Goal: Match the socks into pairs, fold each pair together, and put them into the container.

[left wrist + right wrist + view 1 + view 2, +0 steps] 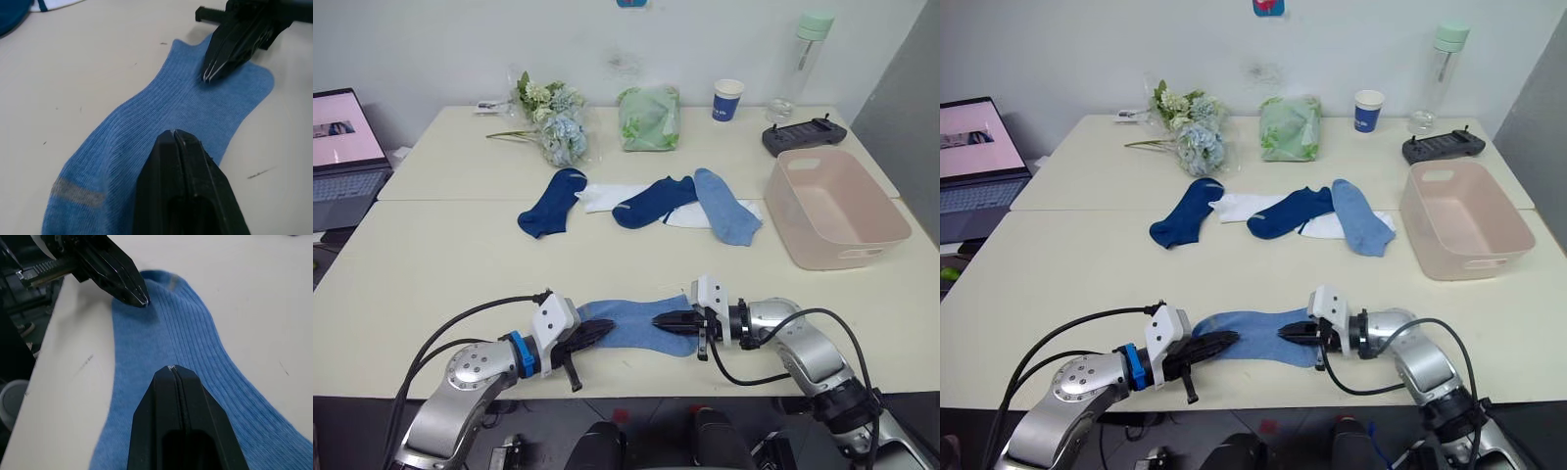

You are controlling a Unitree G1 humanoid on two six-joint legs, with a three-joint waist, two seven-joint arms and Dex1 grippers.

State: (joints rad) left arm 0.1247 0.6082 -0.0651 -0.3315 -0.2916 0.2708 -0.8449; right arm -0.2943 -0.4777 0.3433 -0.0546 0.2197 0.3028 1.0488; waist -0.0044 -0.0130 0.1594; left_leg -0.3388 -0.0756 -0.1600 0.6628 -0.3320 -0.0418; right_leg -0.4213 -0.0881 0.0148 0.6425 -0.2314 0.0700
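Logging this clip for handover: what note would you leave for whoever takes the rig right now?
Left pincer: shut, tips on one end of the near light blue sock.
Right pincer: shut, tips on the sock's other end. Whether either pinches fabric cannot be told.
That sock lies flat at the table's near edge.
Further back in a row: navy sock, white sock, second navy sock, second light blue sock lying over another white sock.
Tub, robot's right: empty.
Done: nothing paired, folded or binned.
Left: all three pairs.
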